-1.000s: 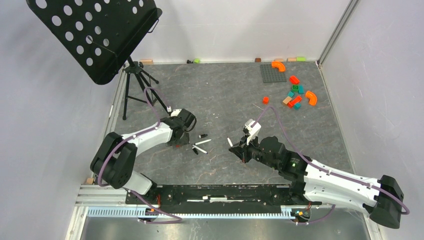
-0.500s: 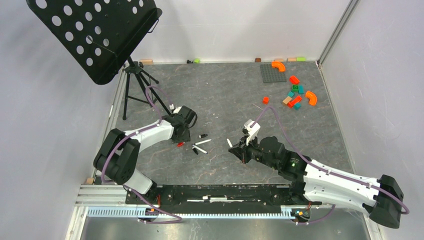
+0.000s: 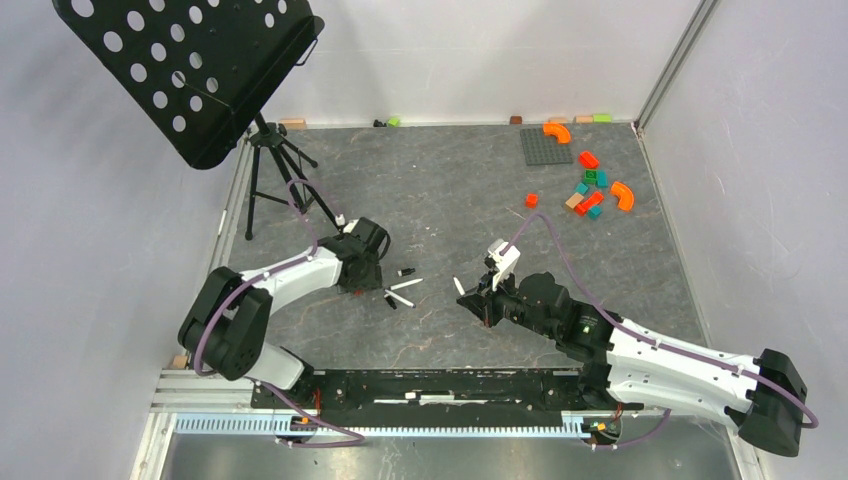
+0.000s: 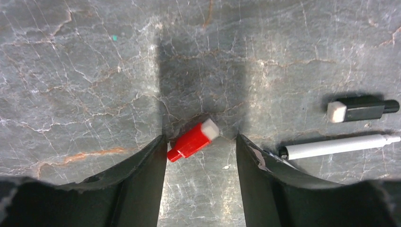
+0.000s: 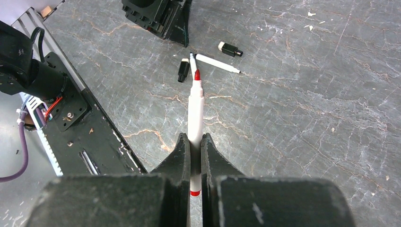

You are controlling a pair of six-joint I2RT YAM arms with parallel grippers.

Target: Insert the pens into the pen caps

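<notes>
Pinching the red pen (image 5: 196,111) at its rear barrel, the right tool (image 5: 195,142) is pressed together on a light, stiff, smooth body (likely to swivel if pushed off-axis), right of the middle of the worktop (image 3: 450,190). The left tool (image 4: 201,138) stands spread astride the red cap (image 4: 189,142), small and probably slippery, best taken across its middle. Hard marbled stone underfoot, pale walls (image 3: 480,60) around; the black cap (image 4: 361,109) and second pen (image 4: 338,146) lie just right of the red cap.

music stand (image 3: 190,75): far left | toy blocks (image 3: 590,201): far right | grey baseplate (image 3: 546,146): beside blocks
</notes>
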